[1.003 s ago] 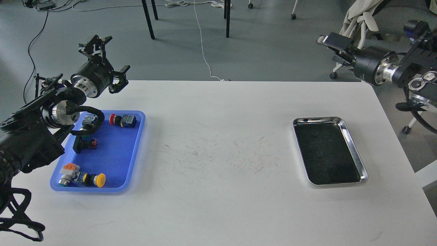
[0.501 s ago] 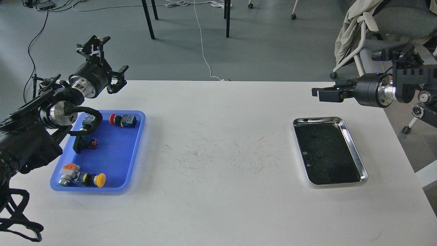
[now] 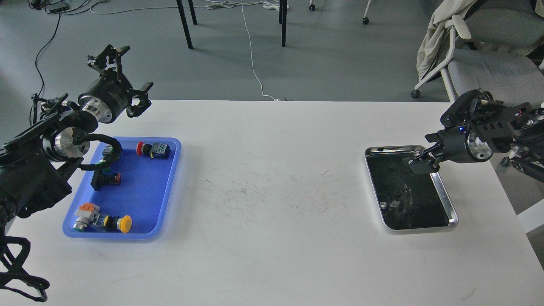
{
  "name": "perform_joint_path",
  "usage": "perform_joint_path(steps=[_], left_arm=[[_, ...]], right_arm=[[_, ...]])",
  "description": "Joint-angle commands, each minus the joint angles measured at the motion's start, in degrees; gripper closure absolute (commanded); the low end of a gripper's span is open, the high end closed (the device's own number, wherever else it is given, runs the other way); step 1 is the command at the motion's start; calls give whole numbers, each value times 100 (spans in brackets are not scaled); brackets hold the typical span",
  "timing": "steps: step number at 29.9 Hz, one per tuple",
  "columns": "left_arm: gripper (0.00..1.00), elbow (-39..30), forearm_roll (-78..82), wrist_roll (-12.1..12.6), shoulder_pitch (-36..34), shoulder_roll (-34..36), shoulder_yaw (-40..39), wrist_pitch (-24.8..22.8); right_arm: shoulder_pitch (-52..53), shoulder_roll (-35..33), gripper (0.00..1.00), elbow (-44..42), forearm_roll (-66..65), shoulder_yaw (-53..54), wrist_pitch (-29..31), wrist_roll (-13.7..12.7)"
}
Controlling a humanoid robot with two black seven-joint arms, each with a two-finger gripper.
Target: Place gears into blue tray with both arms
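Note:
The blue tray (image 3: 146,199) lies at the table's left and holds several colourful push-button switches. The gears are tiny black discs, barely visible against the dark inside of the steel tray (image 3: 445,194) on the right; one faint round spot (image 3: 390,165) shows in its near half. My left gripper (image 3: 126,75) hangs above the table's far left edge, beyond the blue tray, open with nothing between its fingers. My right gripper (image 3: 420,164) points down-left over the steel tray's far right part. It is dark, and its fingers are wide open.
The table's right edge runs close beside the steel tray. An office chair (image 3: 480,63) draped with cloth stands behind the right arm. Table legs and cables are on the floor beyond the far edge. The scuffed white tabletop (image 3: 272,191) lies between the two trays.
My right arm has swung down and inward from high at the right to low over the steel tray. My left gripper has drifted slightly left.

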Motion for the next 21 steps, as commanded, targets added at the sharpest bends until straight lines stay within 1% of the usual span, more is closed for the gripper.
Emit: perform_joint_path(steps=[1, 4, 8, 12, 15, 17, 19, 21], left_arm=[[1, 0, -10, 1, 0, 70, -8, -57], [1, 0, -10, 1, 0, 106, -8, -66], [1, 0, -10, -8, 0, 106, -8, -75], [1, 0, -10, -8, 9, 106, -8, -66], [1, 0, -10, -8, 9, 106, -8, -66], [1, 0, -10, -8, 9, 106, -8, -66], [1, 0, -10, -8, 17, 114, -8, -66], [1, 0, -10, -8, 26, 106, -8, -66]], right_arm=[[-121, 299, 8, -320, -2, -97, -89, 3], [-192, 432, 8, -338, 7, -97, -116, 3], [-314, 633, 14, -479, 7, -106, -116, 11], [-368, 739, 15, -585, 7, -106, -116, 11], [-376, 757, 22, -611, -2, -132, -116, 29], [-411, 783, 24, -690, -2, -141, -116, 38], [-429, 871, 29, -839, -2, -141, -125, 38], [-490, 941, 30, -945, 7, -141, -142, 47]])
